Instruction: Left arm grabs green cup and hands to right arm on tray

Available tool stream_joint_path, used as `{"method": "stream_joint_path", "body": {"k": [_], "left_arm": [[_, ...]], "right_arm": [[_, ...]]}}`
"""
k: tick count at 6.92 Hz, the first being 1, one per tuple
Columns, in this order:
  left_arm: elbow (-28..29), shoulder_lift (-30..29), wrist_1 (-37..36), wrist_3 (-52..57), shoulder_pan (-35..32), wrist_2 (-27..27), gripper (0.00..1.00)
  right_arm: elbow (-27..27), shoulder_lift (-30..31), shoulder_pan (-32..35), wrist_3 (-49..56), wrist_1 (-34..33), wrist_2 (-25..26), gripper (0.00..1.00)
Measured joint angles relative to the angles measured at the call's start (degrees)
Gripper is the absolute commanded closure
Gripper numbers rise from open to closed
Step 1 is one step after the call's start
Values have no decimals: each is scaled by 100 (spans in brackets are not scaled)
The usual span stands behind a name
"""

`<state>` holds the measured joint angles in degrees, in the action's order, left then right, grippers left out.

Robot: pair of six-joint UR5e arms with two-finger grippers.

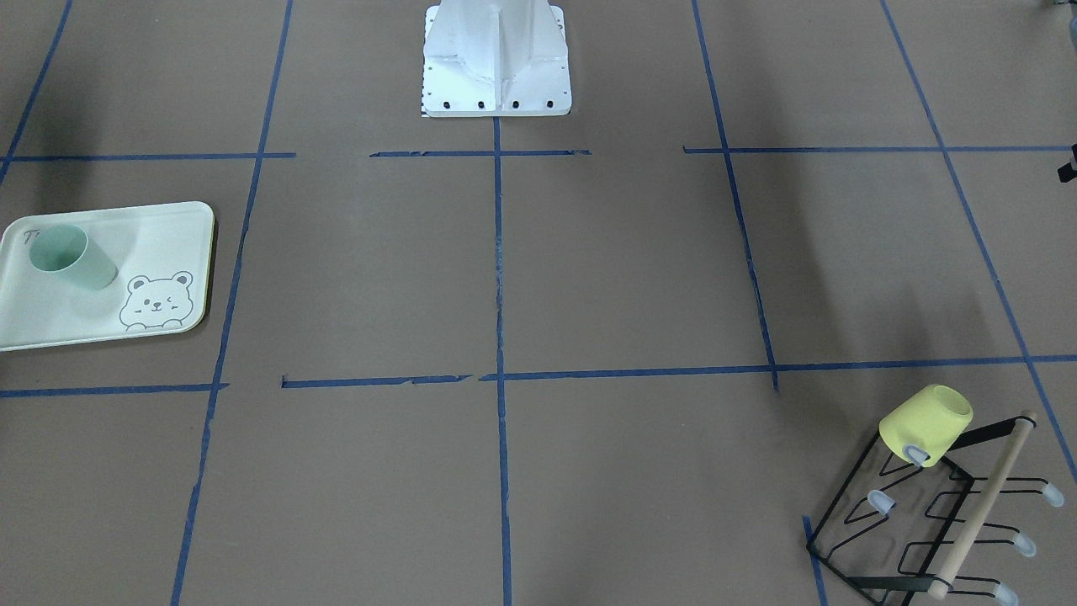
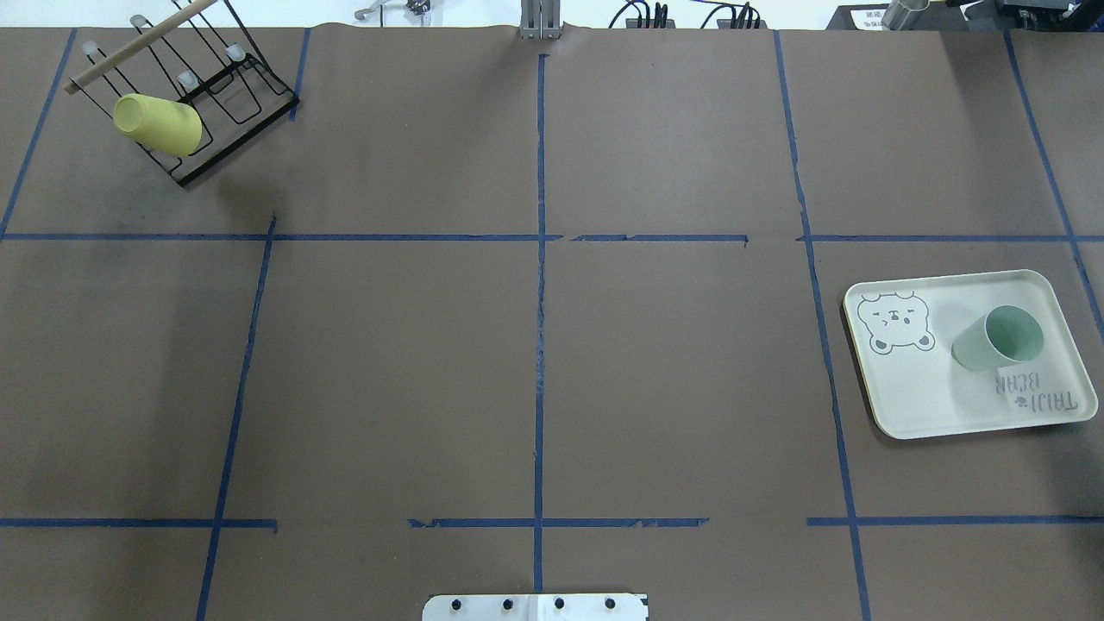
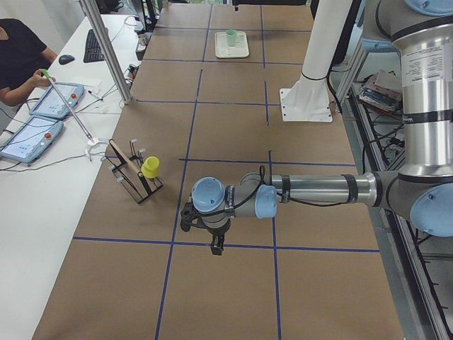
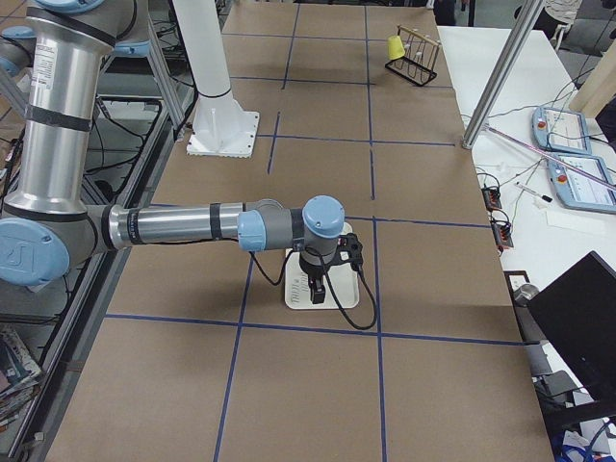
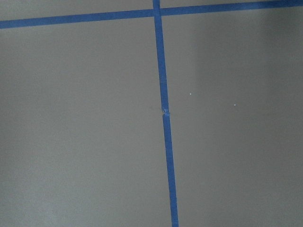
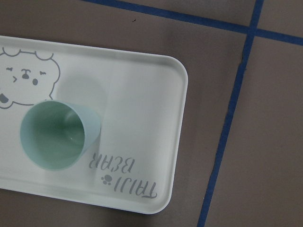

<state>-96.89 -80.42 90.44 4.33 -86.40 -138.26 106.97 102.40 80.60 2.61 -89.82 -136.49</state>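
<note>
The green cup stands upright on the tray, beside the bear drawing, at the robot's right end of the table. It also shows in the front view and the right wrist view, with nothing holding it. My right gripper hangs above the tray in the exterior right view; it is open. My left gripper hangs over bare table near a tape line, far from the cup; it is open. No fingers show in either wrist view.
A yellow cup sits tipped on a black wire rack with a wooden bar at the far left corner. The white robot base stands at the table's middle edge. An operator sits at a side desk.
</note>
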Motion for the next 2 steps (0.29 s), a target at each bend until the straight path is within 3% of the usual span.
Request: {"method": "stream_joint_path", "body": {"k": [2], "left_arm": [[12, -17, 0, -7, 0, -4, 0]], "right_arm": [[4, 1, 0, 2, 3, 7, 0]]}}
